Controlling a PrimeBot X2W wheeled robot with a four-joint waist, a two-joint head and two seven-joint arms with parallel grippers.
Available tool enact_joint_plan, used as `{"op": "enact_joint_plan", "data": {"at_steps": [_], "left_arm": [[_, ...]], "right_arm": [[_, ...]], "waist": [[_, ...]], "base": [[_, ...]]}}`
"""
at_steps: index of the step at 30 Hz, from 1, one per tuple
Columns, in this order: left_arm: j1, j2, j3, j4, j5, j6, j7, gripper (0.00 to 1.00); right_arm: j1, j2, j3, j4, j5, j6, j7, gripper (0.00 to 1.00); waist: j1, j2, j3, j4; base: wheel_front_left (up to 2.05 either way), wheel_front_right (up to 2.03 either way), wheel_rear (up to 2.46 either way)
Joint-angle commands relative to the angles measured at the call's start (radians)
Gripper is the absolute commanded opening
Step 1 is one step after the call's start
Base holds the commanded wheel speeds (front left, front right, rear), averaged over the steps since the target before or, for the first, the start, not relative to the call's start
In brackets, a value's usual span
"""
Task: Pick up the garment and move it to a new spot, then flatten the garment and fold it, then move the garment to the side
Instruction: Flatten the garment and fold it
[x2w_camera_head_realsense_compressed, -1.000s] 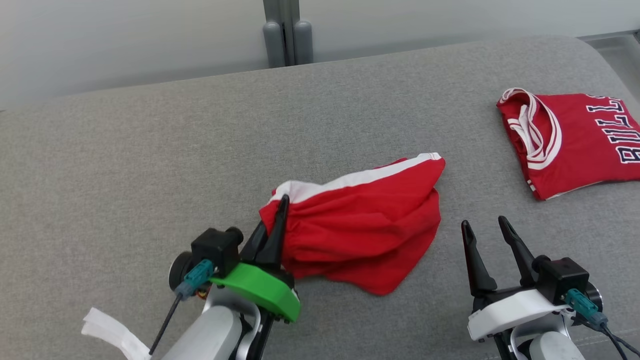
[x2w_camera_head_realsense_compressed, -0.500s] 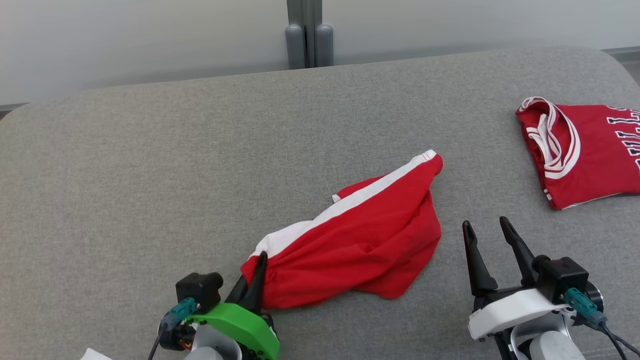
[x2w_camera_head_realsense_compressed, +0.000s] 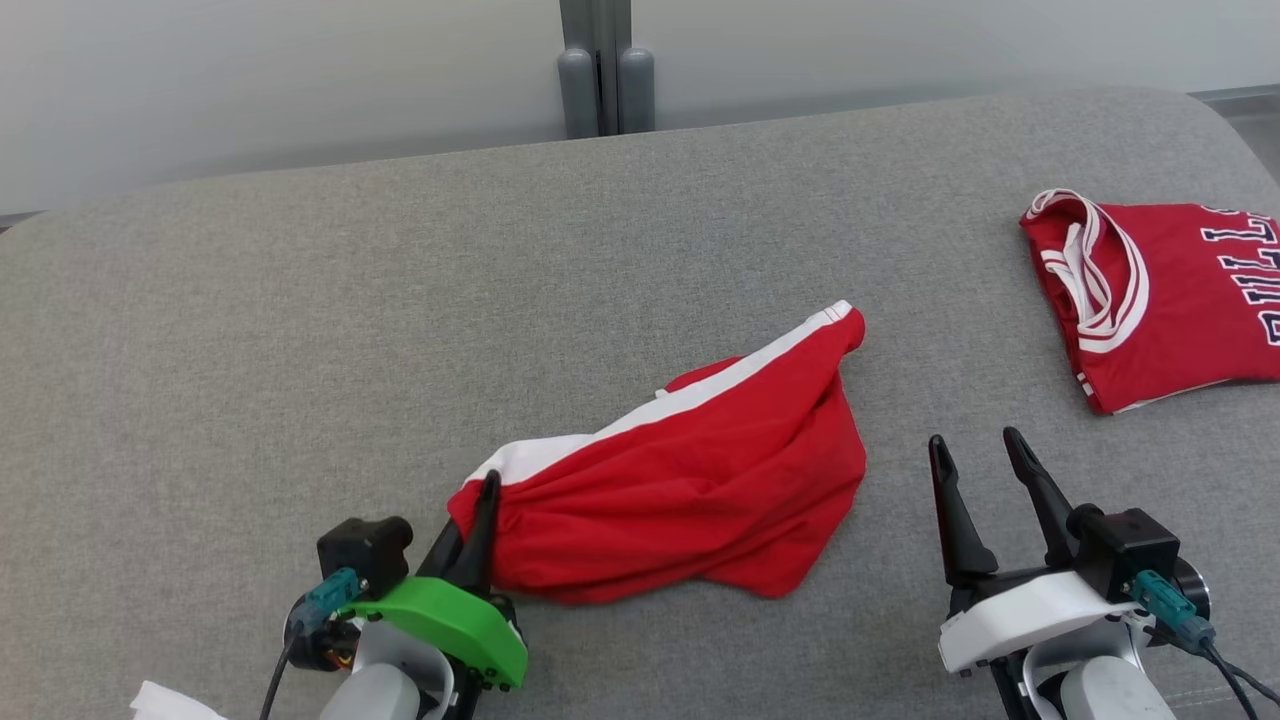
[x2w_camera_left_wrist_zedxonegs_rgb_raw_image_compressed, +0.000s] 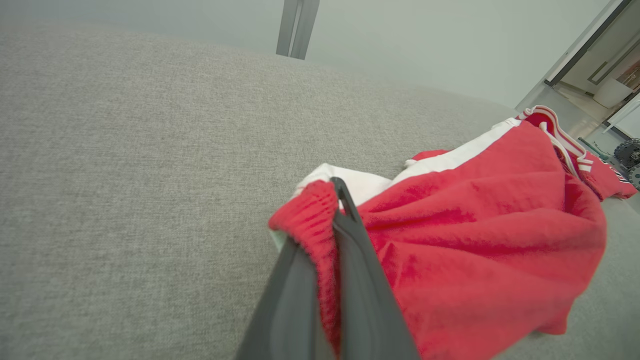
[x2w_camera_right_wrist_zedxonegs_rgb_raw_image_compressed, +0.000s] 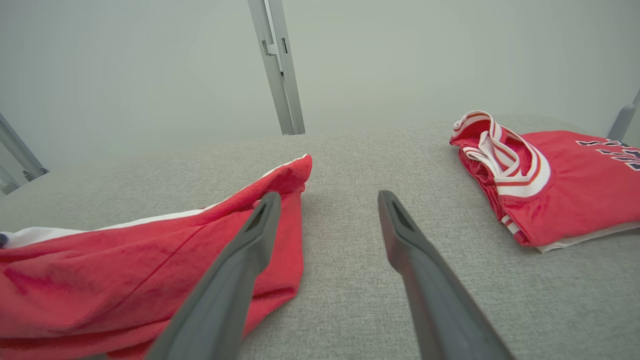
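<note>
The left gripper (x2w_camera_head_realsense_compressed: 488, 490) is clamped on a waistband corner of the red shorts (x2w_camera_head_realsense_compressed: 690, 480), bunched on the desk (x2w_camera_head_realsense_compressed: 300, 350) near 6 o'clock. The right gripper (x2w_camera_head_realsense_compressed: 975, 440) stands apart, empty, at 4 o'clock — so thin a pinch could slip under drag.

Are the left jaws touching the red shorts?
Touching. In the left wrist view the left gripper has its jaws shut on the red shorts, cloth pinched between them.

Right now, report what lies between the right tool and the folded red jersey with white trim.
Bare grey fabric surface, nothing else, separates the right tool from the red jersey in the head view.
</note>
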Motion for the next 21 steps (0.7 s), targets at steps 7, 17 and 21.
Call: {"op": "enact_joint_plan", "data": {"at_steps": [7,17,21], "left_arm": [[0.064,-0.014,0.056,0.008,0.034,-0.016,0.0,1.0],[0.101,-0.003,0.113,0.003,0.056,-0.016,0.012,1.0],[0.105,-0.003,0.099,0.05,0.02,-0.032,0.072,1.0]], "right_arm": [[0.01,-0.002,-0.009,-0.004,-0.002,0.0,-0.003,1.0],[0.013,-0.002,-0.009,-0.001,0.0,0.0,-0.003,1.0],[0.015,-0.002,-0.005,0.0,0.002,0.0,-0.003,1.0]], "waist": [[0.0,0.0,-0.01,0.016],[0.0,0.0,-0.026,0.041],[0.0,0.0,-0.029,0.041]], "base": [[0.0,0.0,0.0],[0.0,0.0,0.0],[0.0,0.0,0.0]]}}
